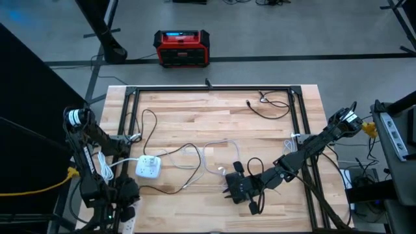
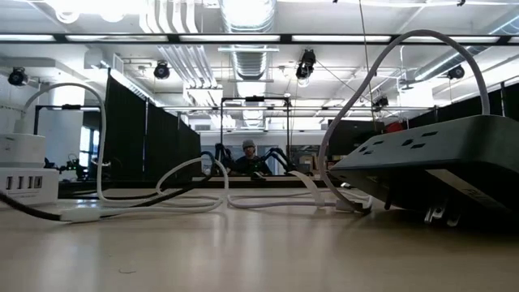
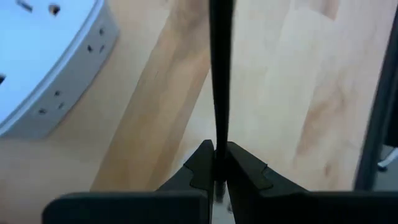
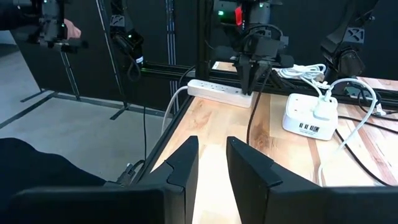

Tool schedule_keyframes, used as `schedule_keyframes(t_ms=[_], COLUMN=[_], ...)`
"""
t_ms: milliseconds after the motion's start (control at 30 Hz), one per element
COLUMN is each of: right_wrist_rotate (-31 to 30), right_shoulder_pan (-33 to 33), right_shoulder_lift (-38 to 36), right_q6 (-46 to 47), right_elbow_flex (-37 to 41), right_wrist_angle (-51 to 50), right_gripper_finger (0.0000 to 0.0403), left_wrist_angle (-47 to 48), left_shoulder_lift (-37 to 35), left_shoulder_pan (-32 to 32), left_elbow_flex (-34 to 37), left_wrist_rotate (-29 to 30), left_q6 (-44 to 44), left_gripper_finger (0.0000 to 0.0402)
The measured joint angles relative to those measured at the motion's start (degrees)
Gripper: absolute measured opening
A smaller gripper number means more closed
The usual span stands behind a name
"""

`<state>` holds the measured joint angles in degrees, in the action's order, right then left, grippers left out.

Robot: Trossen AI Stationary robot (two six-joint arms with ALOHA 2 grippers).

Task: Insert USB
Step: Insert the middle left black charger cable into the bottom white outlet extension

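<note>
Hub (image 1: 148, 167) is set on table (image 1: 221, 117), left of centre, w/ cables (image 1: 195, 156) strung from it toward centre. Left gripper (image 1: 127, 192) is placed at front-left corner, just in front of hub; power strip (image 4: 219, 92) lies by it at table edge. Right gripper (image 1: 239, 188) is positioned front-centre, right of hub. Another cable (image 1: 270, 104) lies at back right.

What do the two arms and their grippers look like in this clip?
Both arms are black, jointed links. The left arm has a white cable loop lying beside it and a white-marked joint near its top; the right arm has a white-marked joint and yellow piece at its base. The right gripper has two dark angular, wedge-shaped fingers.
</note>
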<state>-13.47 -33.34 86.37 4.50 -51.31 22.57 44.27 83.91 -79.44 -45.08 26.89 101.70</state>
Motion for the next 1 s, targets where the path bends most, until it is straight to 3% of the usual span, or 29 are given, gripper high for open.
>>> schedule_keyframes(t_ms=[500,1000], right_wrist_rotate=[0.0,0.0], right_shoulder_pan=[0.0,0.0], right_shoulder_lift=[0.0,0.0], right_q6=[-0.2,-0.2], right_elbow_flex=[0.0,0.0], right_wrist_angle=[0.5,0.4], right_gripper_finger=[0.0065,0.0072], left_wrist_angle=[1.7,3.9], left_shoulder_lift=[3.2,2.6], left_shoulder_pan=[0.8,3.0], left_elbow_flex=[0.2,0.9], left_wrist_rotate=[4.5,16.0], left_q6=[-0.7,-2.1], left_gripper_finger=[0.0014,0.0014])
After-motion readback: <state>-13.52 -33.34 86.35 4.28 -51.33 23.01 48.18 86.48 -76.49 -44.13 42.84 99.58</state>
